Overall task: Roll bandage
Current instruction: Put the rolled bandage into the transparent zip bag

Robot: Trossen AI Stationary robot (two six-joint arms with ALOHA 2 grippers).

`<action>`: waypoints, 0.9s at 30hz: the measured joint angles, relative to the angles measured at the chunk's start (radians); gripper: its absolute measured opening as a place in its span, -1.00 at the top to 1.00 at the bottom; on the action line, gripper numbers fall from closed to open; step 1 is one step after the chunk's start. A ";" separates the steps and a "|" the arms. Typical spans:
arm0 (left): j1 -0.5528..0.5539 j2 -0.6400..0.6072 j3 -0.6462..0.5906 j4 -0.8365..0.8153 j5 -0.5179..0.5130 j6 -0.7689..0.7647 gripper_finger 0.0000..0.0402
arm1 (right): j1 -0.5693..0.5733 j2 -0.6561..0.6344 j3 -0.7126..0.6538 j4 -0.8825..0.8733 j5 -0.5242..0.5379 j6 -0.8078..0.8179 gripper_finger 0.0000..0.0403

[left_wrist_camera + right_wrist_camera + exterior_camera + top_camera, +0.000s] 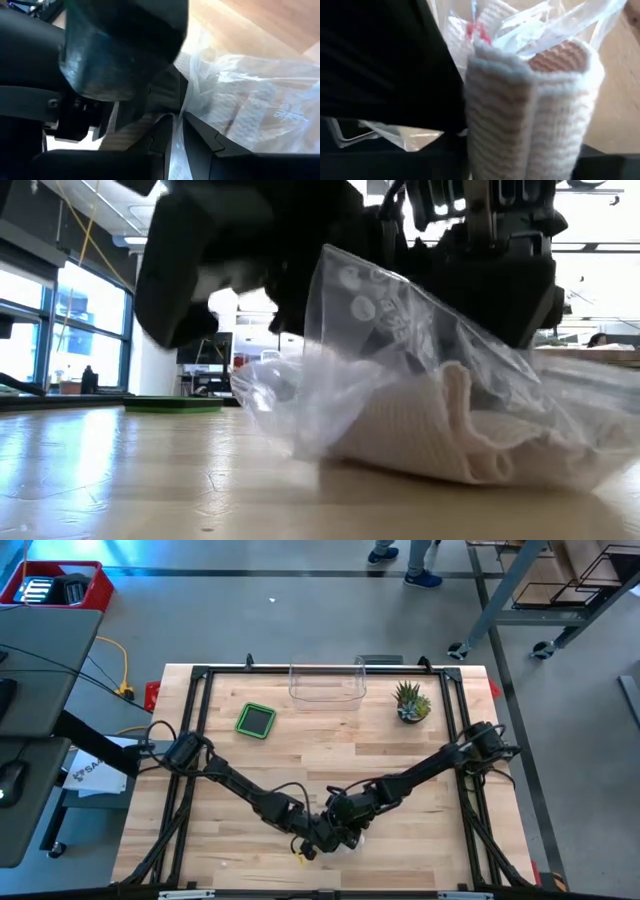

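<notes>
Below, my left pincer (175, 145) pinches the clear bag (420, 380). My right pincer (520, 165) clamps the bandage (530, 110). Bag print unreadable.

A wooden table (260, 770) fills the middle of the floor, edged by a black metal frame (196, 710). On its far left part lies a small green tray (256, 720) with a dark centre. A clear plastic box (327, 682) stands at the far edge, near the middle. To the right of it sits a small potted plant (411, 702) with spiky leaves. Beyond the table's left side a red crate (60, 586) rests behind a grey desk (40, 660), and a yellow cable (121, 665) trails on the floor. A person's blue shoes (423, 579) show at the far edge of the floor
</notes>
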 joint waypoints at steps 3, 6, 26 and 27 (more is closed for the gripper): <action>-0.001 0.019 0.003 -0.004 -0.011 0.002 0.79 | 0.000 0.003 0.008 -0.024 -0.005 -0.002 0.16; -0.013 0.035 0.006 -0.004 -0.021 0.001 0.79 | -0.001 0.003 0.026 -0.059 -0.041 -0.001 0.08; -0.024 0.073 0.010 0.055 -0.033 -0.007 0.99 | -0.011 -0.039 0.030 -0.148 -0.085 0.011 0.06; -0.027 0.071 0.010 0.055 -0.048 -0.005 0.99 | -0.013 -0.041 0.031 -0.147 -0.087 0.011 0.06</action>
